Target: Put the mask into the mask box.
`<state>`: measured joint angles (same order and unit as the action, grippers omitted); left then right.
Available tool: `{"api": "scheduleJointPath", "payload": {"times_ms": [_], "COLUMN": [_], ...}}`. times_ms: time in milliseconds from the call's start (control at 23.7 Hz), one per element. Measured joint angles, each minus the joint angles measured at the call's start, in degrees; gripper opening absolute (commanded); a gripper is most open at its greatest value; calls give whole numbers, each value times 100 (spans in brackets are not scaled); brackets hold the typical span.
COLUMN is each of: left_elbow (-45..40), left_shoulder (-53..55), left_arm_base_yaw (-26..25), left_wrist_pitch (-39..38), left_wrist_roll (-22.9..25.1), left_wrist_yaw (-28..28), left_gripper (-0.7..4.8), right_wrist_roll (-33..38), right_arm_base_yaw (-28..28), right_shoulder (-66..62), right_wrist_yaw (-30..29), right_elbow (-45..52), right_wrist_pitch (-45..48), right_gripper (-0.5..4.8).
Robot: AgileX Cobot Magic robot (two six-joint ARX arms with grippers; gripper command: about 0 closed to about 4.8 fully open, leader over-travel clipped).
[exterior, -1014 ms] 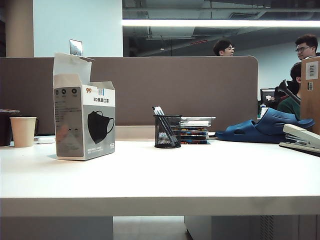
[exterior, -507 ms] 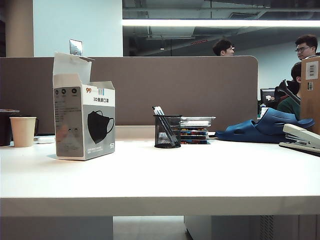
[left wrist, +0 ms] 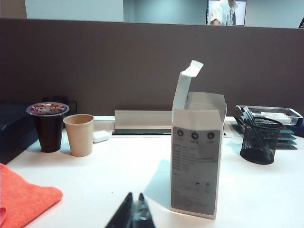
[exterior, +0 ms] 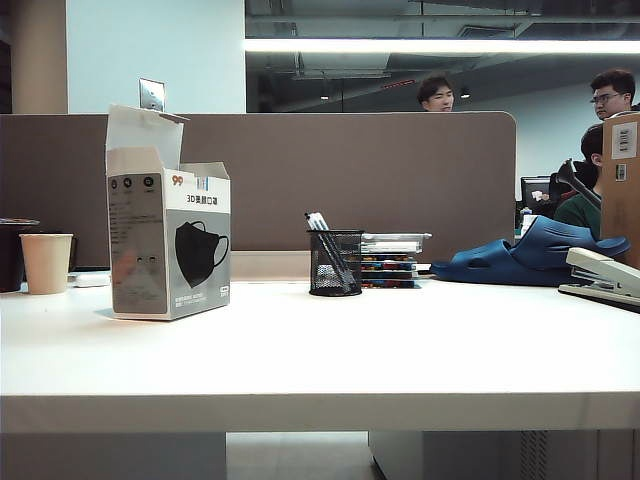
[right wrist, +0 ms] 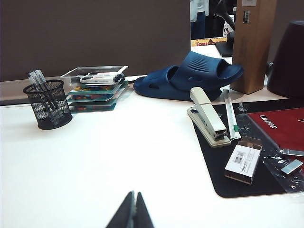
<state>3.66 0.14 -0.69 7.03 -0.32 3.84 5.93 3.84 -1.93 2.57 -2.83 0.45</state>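
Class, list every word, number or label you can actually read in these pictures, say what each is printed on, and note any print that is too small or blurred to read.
"99", in orange: on the mask box.
"3D", followed by characters too blurred to read: same box front.
"DELI", seen upside down: on the red packet.
"TOBL...", partly cut off: on the yellow box.
Barcode digits on the small staple box: too small.
Fine print on the mask box side: unreadable.

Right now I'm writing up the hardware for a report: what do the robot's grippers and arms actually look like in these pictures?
Little shows. The left gripper appears only as two slim black fingers tapering to narrow tips, with a slight sheen. The right gripper looks the same: two dark, pointed fingers. No cables, markings or arm links are visible, and the exterior view shows neither arm.
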Motion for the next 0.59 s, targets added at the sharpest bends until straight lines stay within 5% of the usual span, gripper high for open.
{"api": "scheduleJointPath", "payload": {"times_ms": [591], "left_elbow": [-350], "left_shoulder": [0], "left_arm_base_yaw": [0], "left_wrist_pitch": [168], "left_wrist_roll": [-66], "left_wrist_yaw": [2], "left_gripper": [-6], "right_wrist_roll": [-450], "right_arm_base_yaw": [-4], "right_shoulder": [2], "right_wrist_yaw": [7], "right_elbow": [249], "right_wrist_pitch": [144], "right_gripper": [-5]}}
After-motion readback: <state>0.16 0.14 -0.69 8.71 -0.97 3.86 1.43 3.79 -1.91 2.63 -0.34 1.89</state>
